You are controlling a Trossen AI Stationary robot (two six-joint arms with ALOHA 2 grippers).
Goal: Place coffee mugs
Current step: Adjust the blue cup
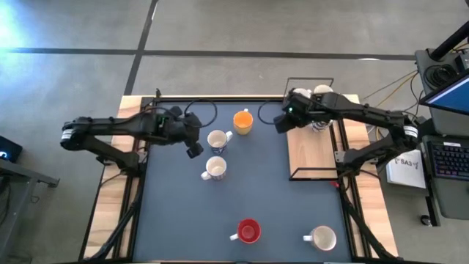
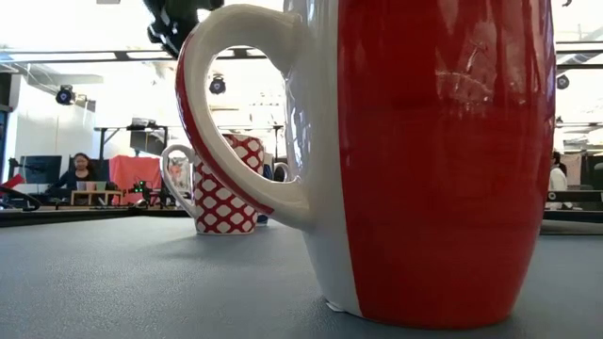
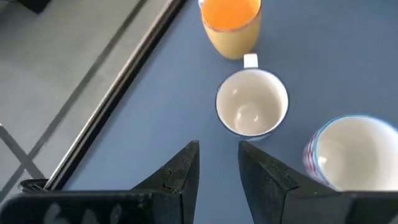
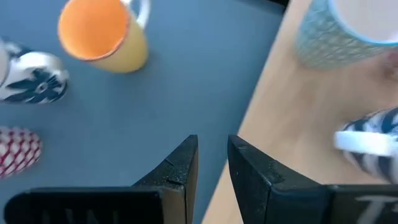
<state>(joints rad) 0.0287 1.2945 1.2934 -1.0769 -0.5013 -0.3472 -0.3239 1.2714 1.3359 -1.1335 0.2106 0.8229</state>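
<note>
- The left gripper point(image 1: 195, 147) is held over the left half of the dark table point(image 1: 176, 220), just beside a white mug point(image 1: 218, 138); its fingers point(image 3: 180, 171) are seen a narrow gap apart, with nothing between them.
- The right gripper point(image 1: 281, 122) is held at the left edge of the wooden board point(image 1: 311, 154) near the table's far right corner; its fingers point(image 4: 180, 168) stand slightly apart and nothing is gripped.
- An orange mug point(image 1: 243, 121) is placed near the far edge of the table, between the two grippers.
- A second white mug point(image 1: 214, 169), checked red on the outside point(image 2: 224, 188), is set just nearer than the first, apart from it.
- A red mug point(image 1: 248, 231) is found near the near edge, around the middle, filling the low view point(image 2: 443, 160).
- Another white mug point(image 1: 322, 237) is set towards the near right corner.
- More mugs point(image 1: 319, 95) are clustered on the far end of the board, partly hidden by the right arm; one is pale teal point(image 4: 329, 37) and one striped blue point(image 4: 373, 146).
</note>
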